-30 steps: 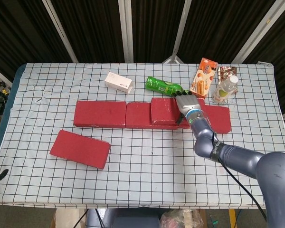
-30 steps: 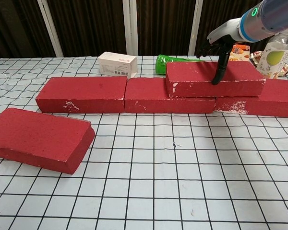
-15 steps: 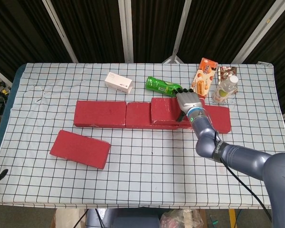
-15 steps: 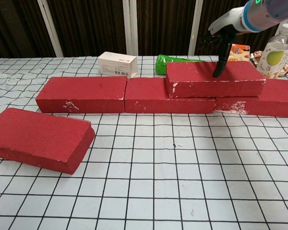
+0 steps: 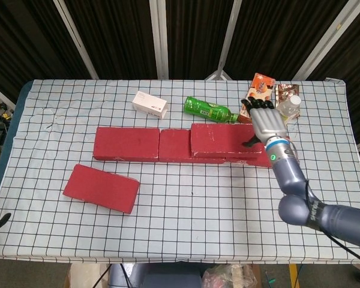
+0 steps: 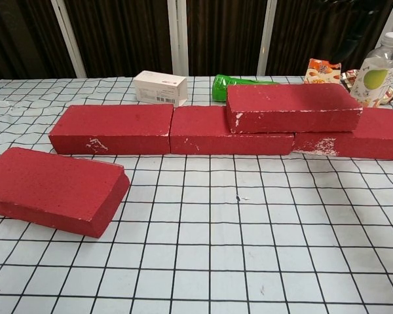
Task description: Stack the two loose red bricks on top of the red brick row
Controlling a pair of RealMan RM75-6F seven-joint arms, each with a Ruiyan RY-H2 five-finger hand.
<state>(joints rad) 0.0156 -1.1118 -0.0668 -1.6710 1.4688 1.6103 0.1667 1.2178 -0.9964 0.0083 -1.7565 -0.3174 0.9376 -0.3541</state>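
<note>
While the right hand hangs above the right end of the red brick row, its fingers are spread and it holds nothing. One brick, the stacked brick, already sits on the row's right half, bridging a joint. The loose brick lies well apart at the near left on the checked table, slightly skewed. It looks heavy, stiff and rough-faced, with chipped edges, so it should not slip; a clasp across its short width near the middle seems the best hold. Only the head view shows the hand clearly; the chest view shows the brick's thickness and the row's front faces. The left hand's fingertips appear at the left edge of the head view.
</note>
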